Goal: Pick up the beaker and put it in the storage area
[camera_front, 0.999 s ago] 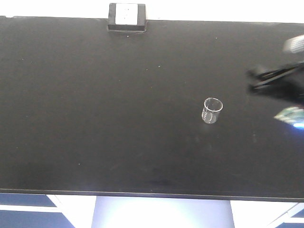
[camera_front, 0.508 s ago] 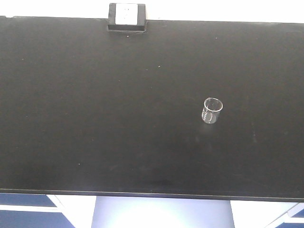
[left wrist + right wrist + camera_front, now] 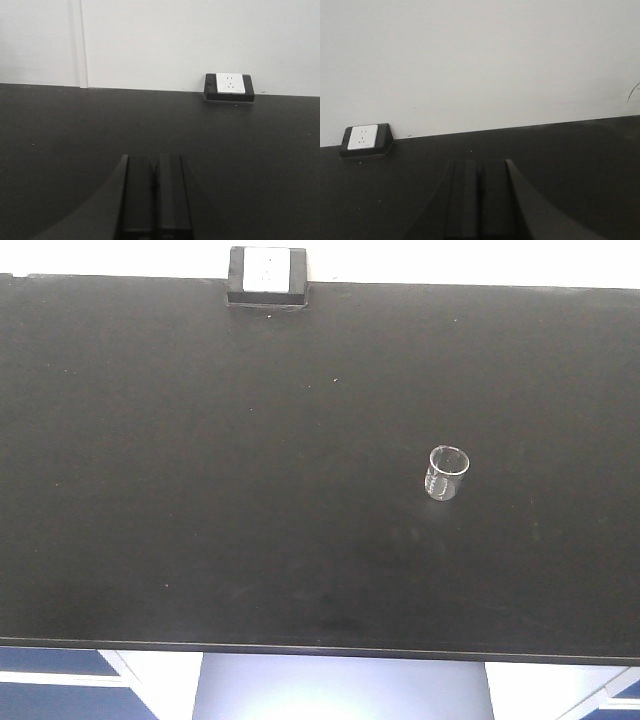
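The beaker (image 3: 447, 473), a small clear glass cylinder with faint white marks, stands upright and alone on the storage area (image 3: 200, 490), a wide matte black benchtop, right of its middle. No gripper shows in the front view. My left gripper (image 3: 155, 157) is shut and empty, low over the benchtop (image 3: 75, 130), facing the back wall. My right gripper (image 3: 480, 162) is shut and empty too, higher over the benchtop (image 3: 580, 150). The beaker is out of view in both wrist views.
A black-framed white outlet box (image 3: 266, 276) sits at the benchtop's back edge; it also shows in the left wrist view (image 3: 229, 87) and the right wrist view (image 3: 365, 140). A white wall rises behind. The benchtop's front edge (image 3: 320, 650) runs along the bottom.
The right arm, seen at the right edge of the front view two seconds ago, has withdrawn out of that view. The beaker has stayed in place.
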Robot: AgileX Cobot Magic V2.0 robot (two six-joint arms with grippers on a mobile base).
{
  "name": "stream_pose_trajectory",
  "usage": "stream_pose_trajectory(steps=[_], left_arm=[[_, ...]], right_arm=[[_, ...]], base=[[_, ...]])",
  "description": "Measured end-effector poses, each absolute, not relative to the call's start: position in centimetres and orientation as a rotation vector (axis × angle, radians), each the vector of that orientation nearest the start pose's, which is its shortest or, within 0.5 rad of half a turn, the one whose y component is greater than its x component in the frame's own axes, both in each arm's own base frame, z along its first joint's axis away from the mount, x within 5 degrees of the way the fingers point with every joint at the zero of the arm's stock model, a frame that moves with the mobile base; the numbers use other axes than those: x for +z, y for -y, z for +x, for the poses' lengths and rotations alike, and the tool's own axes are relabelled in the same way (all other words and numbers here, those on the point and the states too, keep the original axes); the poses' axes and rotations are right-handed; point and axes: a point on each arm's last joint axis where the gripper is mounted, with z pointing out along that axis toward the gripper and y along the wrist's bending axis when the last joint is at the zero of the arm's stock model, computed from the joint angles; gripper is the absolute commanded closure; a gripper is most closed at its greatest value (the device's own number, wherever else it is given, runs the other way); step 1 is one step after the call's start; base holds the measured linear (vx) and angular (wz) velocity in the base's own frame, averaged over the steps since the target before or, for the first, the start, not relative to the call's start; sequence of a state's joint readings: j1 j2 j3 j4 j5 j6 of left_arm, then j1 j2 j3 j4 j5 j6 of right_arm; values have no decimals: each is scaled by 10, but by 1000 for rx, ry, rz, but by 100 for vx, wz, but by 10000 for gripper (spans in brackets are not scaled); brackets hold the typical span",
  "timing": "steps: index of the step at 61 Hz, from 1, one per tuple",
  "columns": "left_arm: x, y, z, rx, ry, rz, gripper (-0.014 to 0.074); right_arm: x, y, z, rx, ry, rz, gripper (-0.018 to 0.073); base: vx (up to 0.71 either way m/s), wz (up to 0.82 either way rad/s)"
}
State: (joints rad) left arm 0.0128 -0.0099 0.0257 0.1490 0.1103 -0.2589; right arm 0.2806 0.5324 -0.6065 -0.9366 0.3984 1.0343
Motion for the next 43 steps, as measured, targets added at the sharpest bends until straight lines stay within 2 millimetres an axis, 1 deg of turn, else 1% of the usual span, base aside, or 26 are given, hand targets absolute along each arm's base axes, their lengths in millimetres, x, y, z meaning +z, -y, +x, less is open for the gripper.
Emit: stream_pose_trajectory(steps=[7,14,22,25,30,35,37,43], left_arm=[[195,-2,57,-63,-1605,-112,605],[195,-2,57,-63,-1605,-112,605],[195,-2,57,-63,-1605,-112,605],[195,-2,57,-63,-1605,-112,605],[195,-2,57,-63,-1605,-112,605],[195,-2,57,-63,-1605,-112,605],[195,-2,57,-63,-1605,-112,605],[195,-2,57,-63,-1605,-112,605]], right_arm=[[354,-2,110,52,-1647,119,567],[350,-4,109,49,-1696,84,567],[343,-11,103,43,-1774,-94,567],[342,-14,99,33,-1778,-178,567],[338,-17,88,60,-1745,-264,567],[327,-18,78,81,-1666,-296,567],[318,-18,74,93,-1628,-295,567],[281,-15,64,125,-1555,-254,567]], base=[[0,0],[0,0],[0,0],[0,0],[0,0],[0,0],[0,0],[0,0]])
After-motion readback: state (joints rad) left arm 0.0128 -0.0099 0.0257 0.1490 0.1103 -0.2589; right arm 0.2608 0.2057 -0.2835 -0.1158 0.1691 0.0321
